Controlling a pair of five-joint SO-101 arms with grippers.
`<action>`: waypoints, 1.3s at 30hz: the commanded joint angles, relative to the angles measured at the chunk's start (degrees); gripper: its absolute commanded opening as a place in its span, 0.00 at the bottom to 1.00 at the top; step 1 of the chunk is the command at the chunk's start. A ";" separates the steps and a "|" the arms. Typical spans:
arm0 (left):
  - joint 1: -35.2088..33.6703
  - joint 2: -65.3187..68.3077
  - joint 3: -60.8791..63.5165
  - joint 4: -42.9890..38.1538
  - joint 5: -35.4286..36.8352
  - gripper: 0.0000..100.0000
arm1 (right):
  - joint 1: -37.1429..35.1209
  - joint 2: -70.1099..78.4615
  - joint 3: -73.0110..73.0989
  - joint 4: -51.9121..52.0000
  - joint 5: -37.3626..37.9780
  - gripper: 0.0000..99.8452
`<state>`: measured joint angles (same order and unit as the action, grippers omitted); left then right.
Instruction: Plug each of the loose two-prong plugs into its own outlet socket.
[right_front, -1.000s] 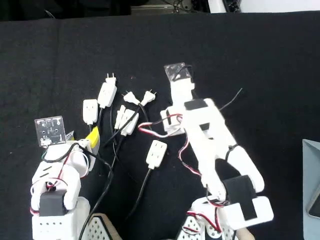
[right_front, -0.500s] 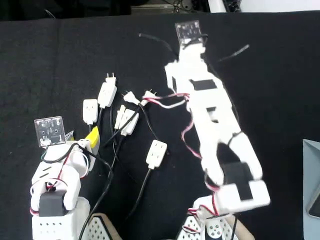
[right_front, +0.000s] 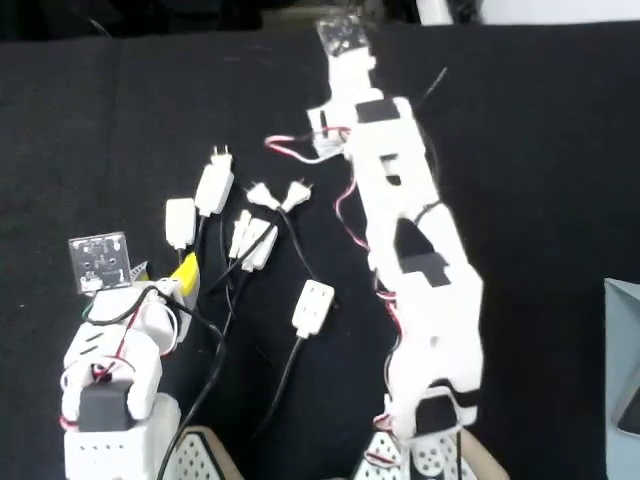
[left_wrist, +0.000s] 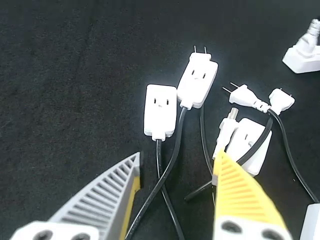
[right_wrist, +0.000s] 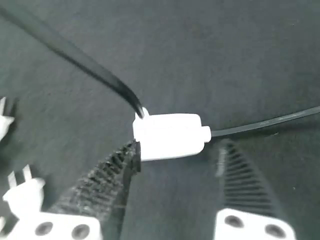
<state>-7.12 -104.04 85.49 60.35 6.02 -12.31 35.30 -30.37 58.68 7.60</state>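
Right gripper (right_wrist: 178, 149) has stretched toward far edge of table (right_front: 540, 150)

This looks to me like a robotics lab bench rather than a home or a shop. The table (right_front: 540, 180) I work over is draped in plain black cloth. My white moulded-plastic left arm (right_front: 110, 370) and right arm (right_front: 415, 260) stand at its near edge, with thin red and white wires (right_front: 285, 148) running bare along them. Small white two-prong plugs (right_front: 297, 193) and white plastic socket blocks (right_front: 313, 306) on black cords lie loose on the cloth.
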 joint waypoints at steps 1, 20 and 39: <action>-0.31 -0.09 -0.31 0.00 0.35 0.23 | -1.41 -0.57 -10.77 9.85 3.60 0.24; -0.31 -0.09 -0.31 0.00 0.35 0.23 | -4.04 -0.66 -22.99 42.11 11.25 0.23; -0.31 -0.09 -0.31 0.00 0.35 0.24 | -6.07 -8.48 -15.08 42.11 18.11 0.23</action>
<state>-7.12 -104.04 85.49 60.35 6.02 -16.70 33.54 -48.04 98.77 25.36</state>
